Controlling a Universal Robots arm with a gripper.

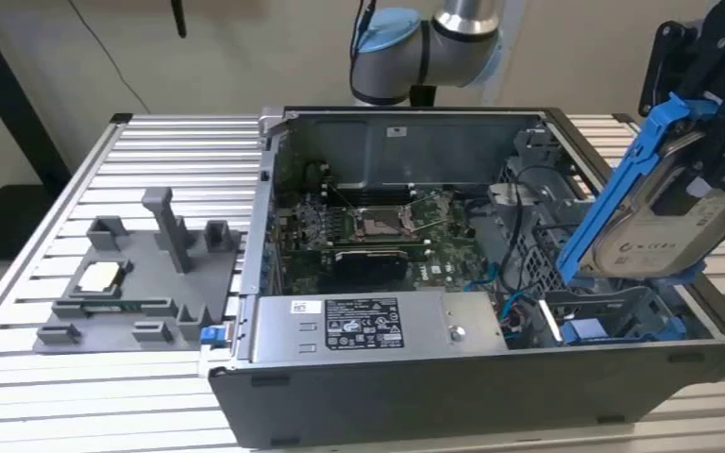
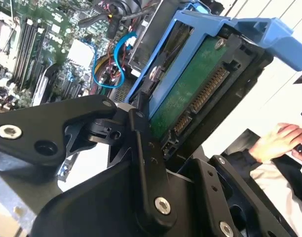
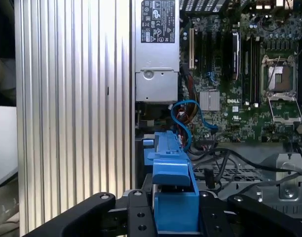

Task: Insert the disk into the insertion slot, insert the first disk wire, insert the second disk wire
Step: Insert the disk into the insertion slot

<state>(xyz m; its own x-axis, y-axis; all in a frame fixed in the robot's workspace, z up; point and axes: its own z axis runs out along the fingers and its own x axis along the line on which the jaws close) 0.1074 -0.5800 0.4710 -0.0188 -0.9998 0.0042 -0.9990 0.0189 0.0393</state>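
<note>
Second wrist view shows jaws clenched on the disk [image 2: 190, 94], green underside visible.

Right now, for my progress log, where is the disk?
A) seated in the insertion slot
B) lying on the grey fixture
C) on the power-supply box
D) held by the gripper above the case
D: the gripper grips the disk, tilted, above the insertion slot, not seated in it.

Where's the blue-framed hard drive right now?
On the exterior view's right, the silver-grey hard drive in its bright blue plastic frame hangs tilted in the robot's jaws, just above the grey drive bay with blue tabs.
</note>
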